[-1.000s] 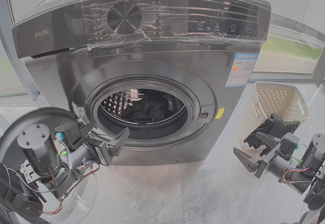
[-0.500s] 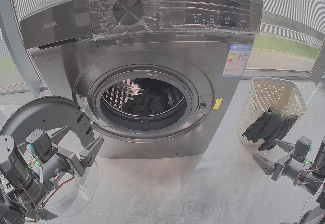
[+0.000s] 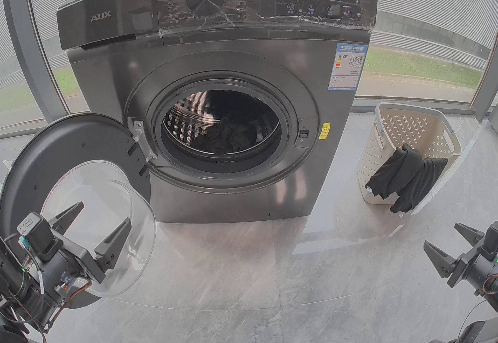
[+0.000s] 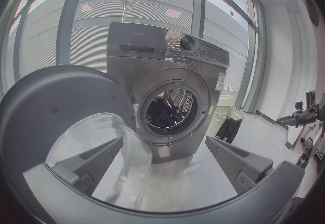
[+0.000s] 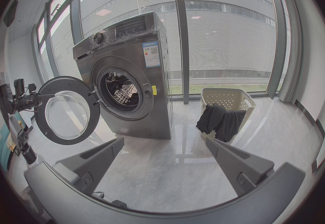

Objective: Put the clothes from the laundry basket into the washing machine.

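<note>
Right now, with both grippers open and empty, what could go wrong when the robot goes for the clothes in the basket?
1. The dark garment hangs over the front rim of the basket. A sideways pull might tip the basket or drag cloth across the floor.
2. The open door stands close to the left gripper. A swing of that arm could knock it.

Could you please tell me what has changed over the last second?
The robot backed away from the grey front-loading washing machine; the left gripper and right gripper drew back with it, jaws open and empty throughout. The black garment stays draped over the rim of the cream plastic laundry basket; the round door stays open.
</note>
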